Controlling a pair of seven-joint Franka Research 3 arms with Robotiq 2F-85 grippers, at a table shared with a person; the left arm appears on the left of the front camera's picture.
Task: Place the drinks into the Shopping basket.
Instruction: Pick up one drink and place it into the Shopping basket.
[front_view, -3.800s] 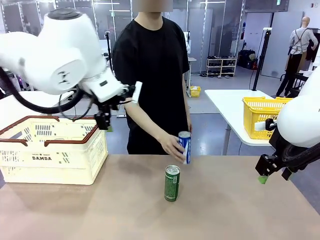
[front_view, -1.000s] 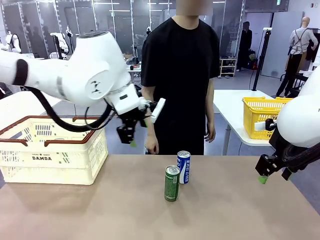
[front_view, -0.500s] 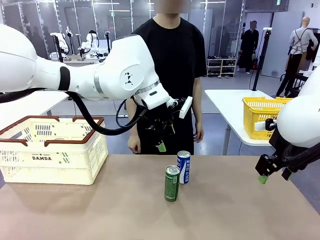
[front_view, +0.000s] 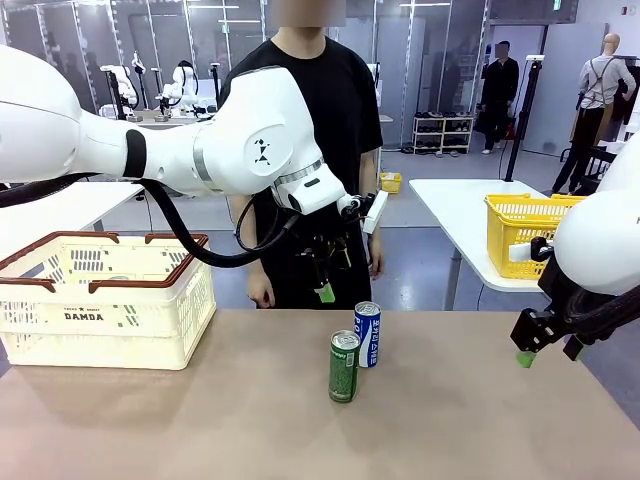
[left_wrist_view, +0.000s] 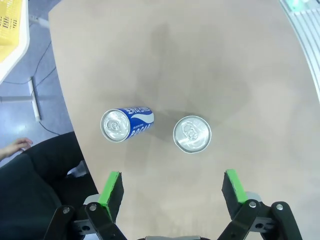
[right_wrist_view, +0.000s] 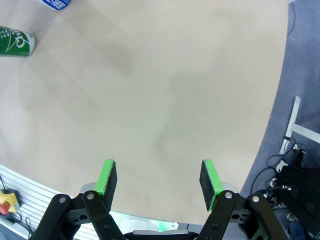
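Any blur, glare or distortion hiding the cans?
Front view: sharp, evenly lit, green can and blue can clear. Left wrist view: wide-angle lean on the blue can, soft shadows. Right wrist view: sharp, no glare, green can cropped at the edge.

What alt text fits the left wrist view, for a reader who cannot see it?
The open left gripper hangs above two upright cans on a tan table: a blue can and a silver-topped can, standing apart. A person's dark clothing shows at the lower left.
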